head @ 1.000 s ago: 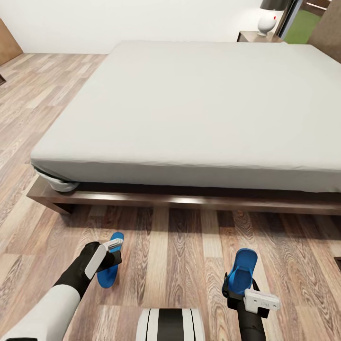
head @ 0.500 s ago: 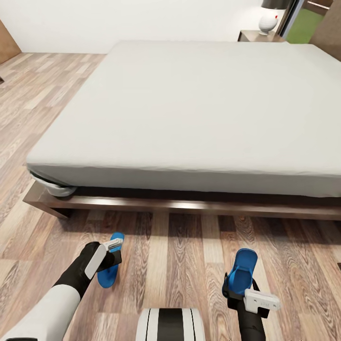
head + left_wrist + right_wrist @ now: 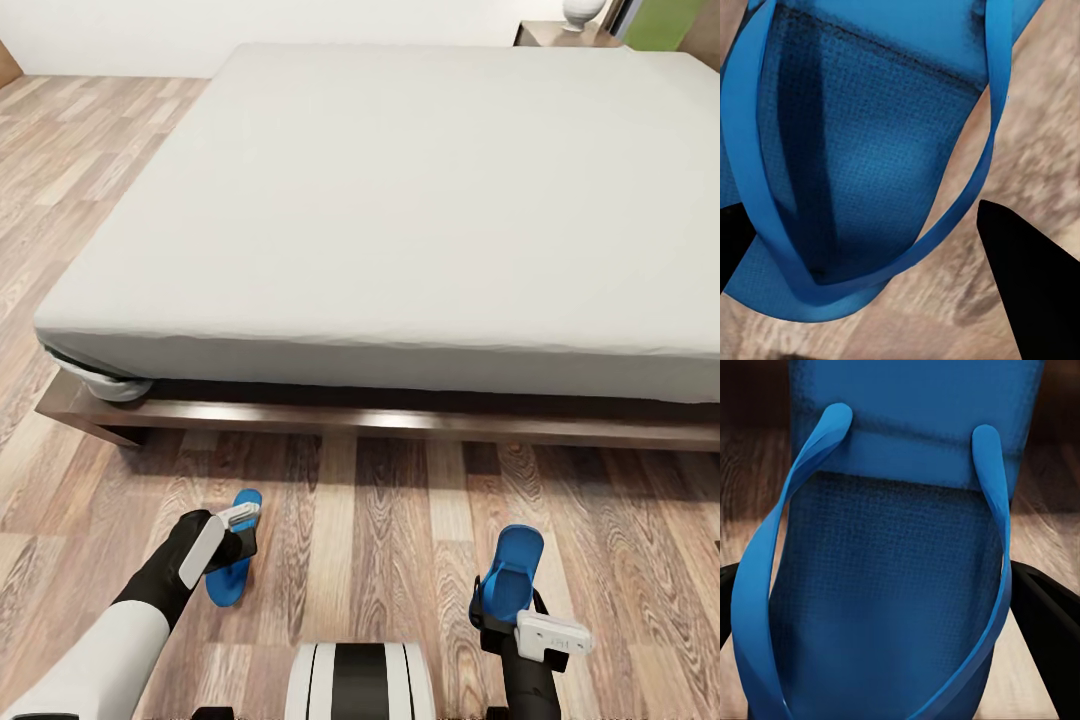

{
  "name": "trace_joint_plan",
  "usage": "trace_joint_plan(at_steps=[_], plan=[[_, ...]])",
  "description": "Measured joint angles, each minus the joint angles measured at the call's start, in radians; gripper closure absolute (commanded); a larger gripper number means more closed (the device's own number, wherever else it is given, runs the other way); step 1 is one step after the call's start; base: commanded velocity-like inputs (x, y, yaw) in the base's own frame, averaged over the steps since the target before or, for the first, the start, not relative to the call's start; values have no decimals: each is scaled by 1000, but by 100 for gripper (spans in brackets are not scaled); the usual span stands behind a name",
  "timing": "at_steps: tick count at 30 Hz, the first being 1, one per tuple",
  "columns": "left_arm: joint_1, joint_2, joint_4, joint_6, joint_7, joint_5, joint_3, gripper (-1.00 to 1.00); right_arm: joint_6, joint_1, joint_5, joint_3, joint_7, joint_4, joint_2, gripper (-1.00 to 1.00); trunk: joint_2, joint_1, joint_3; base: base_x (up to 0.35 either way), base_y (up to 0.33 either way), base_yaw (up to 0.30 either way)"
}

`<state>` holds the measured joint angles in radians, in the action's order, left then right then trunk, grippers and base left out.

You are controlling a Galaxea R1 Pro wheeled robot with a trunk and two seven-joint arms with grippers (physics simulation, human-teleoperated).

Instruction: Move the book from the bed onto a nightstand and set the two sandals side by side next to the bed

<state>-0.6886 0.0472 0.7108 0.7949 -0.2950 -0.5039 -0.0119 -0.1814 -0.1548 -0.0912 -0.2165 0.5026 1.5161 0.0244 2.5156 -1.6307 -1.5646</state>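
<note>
Both hands are carrying a sandal apiece along the foot of the bed: my left hand (image 3: 235, 535), at the lower left of the head view, is pinching the left sandal (image 3: 231, 560), and my right hand (image 3: 505, 612), at the lower right, is pinching the right sandal (image 3: 512, 572), heel pointing toward the bed (image 3: 400, 200). I'm judging both grips from the wrist views, where dark fingers (image 3: 1035, 285) are flanking each blue sole (image 3: 892, 585) at its edges, though the contact itself is hard to make out. I'm keeping them low over the plank floor (image 3: 400, 500) and well apart, since each arm is holding its own side; they need bringing together before I'm setting them down beside the frame. No book is lying on the visible mattress. A nightstand (image 3: 560, 35) is sitting at the upper right with a white lamp base (image 3: 582, 12) on it.
</note>
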Motion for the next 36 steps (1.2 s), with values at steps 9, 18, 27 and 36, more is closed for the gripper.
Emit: trace_joint_plan(at_steps=[9, 18, 27, 36], plan=[[0, 0, 1, 1, 5, -4, 0, 100, 0, 0, 0, 0, 0, -1, 0, 100, 0, 0, 0, 74, 0, 0], [0, 0, 2, 1, 5, -5, 0, 100, 0, 0, -1, 0, -1, -1, 0, 100, 0, 0, 0, 67, 0, 0], [0, -1, 2, -4, 5, -5, 0, 100, 0, 0, 0, -1, -1, -1, 0, 100, 1, -3, -23, 1, 0, 0], [0, -2, 3, -50, 8, -6, -2, 100, 1, 0, 0, -1, 0, -1, 0, 100, 2, -3, -27, 0, 0, 0]])
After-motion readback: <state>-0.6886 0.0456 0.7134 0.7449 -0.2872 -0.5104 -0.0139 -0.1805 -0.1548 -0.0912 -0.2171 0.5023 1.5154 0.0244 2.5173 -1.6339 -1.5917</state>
